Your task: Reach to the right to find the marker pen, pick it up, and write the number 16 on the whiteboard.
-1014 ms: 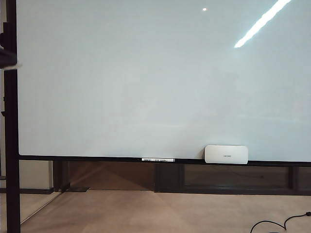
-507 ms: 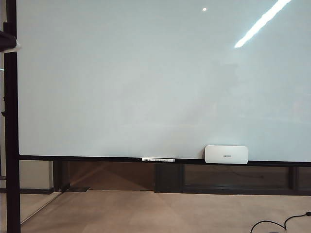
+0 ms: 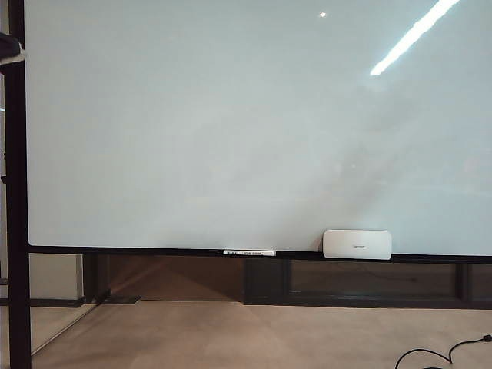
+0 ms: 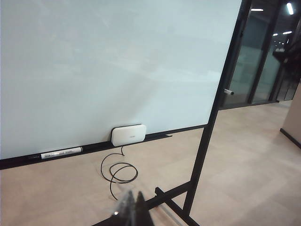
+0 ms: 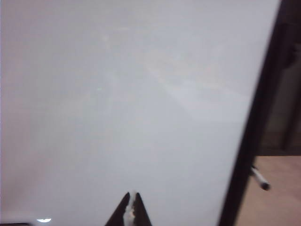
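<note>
Plainly the marker pen (image 5: 259,179), light, stiff and slick, wants a mid-barrel pinch; right gripper (image 5: 131,210) and left gripper (image 4: 132,207) both show closed, empty jaws before the whiteboard (image 3: 231,131)

No text can be read. The white block (image 3: 357,244), at 5 o'clock on the whiteboard (image 3: 231,123), carries a small grey mark at its centre, too small to make out. A white label strip (image 3: 249,252) on the board's lower frame, at 6 o'clock, bears dark printed characters, also illegible. The board's surface shows no writing.
</note>
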You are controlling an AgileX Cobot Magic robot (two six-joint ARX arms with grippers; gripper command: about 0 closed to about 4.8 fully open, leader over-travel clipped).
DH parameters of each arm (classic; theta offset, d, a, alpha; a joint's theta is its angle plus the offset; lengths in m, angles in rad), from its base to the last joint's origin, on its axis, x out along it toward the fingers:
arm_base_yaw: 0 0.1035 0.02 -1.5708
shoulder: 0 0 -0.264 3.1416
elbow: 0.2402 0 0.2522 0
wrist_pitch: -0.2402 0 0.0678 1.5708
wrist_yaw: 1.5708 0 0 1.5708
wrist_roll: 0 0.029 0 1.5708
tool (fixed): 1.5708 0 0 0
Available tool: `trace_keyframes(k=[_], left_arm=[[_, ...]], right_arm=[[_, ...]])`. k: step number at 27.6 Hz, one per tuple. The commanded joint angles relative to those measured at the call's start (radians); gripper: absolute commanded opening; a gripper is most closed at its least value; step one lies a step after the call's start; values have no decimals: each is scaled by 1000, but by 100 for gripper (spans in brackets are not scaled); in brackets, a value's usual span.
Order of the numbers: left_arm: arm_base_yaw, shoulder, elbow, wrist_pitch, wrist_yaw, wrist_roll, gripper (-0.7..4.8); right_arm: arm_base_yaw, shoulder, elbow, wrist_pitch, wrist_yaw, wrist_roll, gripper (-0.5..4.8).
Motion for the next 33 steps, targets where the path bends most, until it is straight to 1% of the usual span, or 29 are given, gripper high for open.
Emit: trace_keyframes(k=[1, 2, 4, 5, 6, 8, 9, 10, 11, 12, 13, 15, 16, 17, 19, 20, 21, 23, 24, 25, 26, 28, 29, 31, 33], left_arm=[[-1, 5, 3, 3, 12, 3, -6], [-1, 20, 2, -3, 7, 4, -6], [-1, 85, 3, 2, 7, 35, -6], [-1, 141, 3, 30, 7, 69, -6], [-1, 181, 3, 61, 6, 84, -6], [-1, 297, 5, 187, 8, 90, -6], [-1, 375, 9, 270, 16, 86, -6], [-1, 430, 19, 309, 26, 87, -6], [-1, 534, 54, 359, 57, 88, -6], [-1, 595, 81, 382, 86, 88, -6], [-1, 695, 130, 412, 140, 88, -6], [-1, 850, 209, 458, 207, 96, -6], [-1, 906, 237, 481, 216, 95, -6], [-1, 980, 273, 518, 248, 95, -6], [-1, 1056, 311, 557, 264, 87, -6], [-2, 1098, 332, 574, 275, 87, -6], [-2, 1108, 336, 576, 275, 87, -6], [-2, 1119, 342, 576, 258, 90, -6], [-2, 1120, 342, 574, 247, 92, -6], [-2, 1120, 342, 574, 237, 91, -6], [-2, 1120, 342, 571, 232, 92, -6], [-2, 1120, 342, 568, 232, 90, -6], [-2, 1120, 342, 565, 231, 91, -6], [-2, 1121, 342, 557, 220, 92, -6], [-2, 1121, 342, 550, 205, 100, -6]], right_arm=[[-67, 103, 13, 105, 23, 2, -6], [-80, 127, 21, 104, 37, 2, -6], [-122, 188, 50, 104, 33, 2, -6], [-137, 213, 66, 105, 26, 1, -6], [-145, 232, 78, 106, 26, 0, -6], [-166, 293, 119, 106, 14, -4, -6], [-181, 337, 151, 106, -16, -7, -6], [-189, 361, 168, 106, -35, -6, -6], [-198, 400, 197, 106, -52, -5, -6], [-203, 423, 216, 106, -63, -5, -6], [-211, 460, 247, 106, -82, -5, -6], [-221, 503, 290, 107, -80, -6, -6], [-229, 515, 304, 108, -91, -6, -6], [-239, 531, 320, 110, -108, -7, -6], [-254, 557, 339, 112, -111, -11, -6], [-275, 592, 355, 116, -132, -10, -6], [-284, 610, 363, 121, -151, -10, -6], [-314, 691, 383, 200, -200, 41, -6], [-325, 752, 401, 276, -214, 82, -6], [-325, 793, 418, 317, -215, 97, -5], [-325, 856, 454, 344, -243, 106, -5], [-325, 978, 556, 330, -330, 123, -5], [-325, 1019, 595, 328, -347, 135, -5], [-325, 1106, 693, 320, -346, 137, -5], [-327, 1160, 787, 256, -348, 115, -5]])
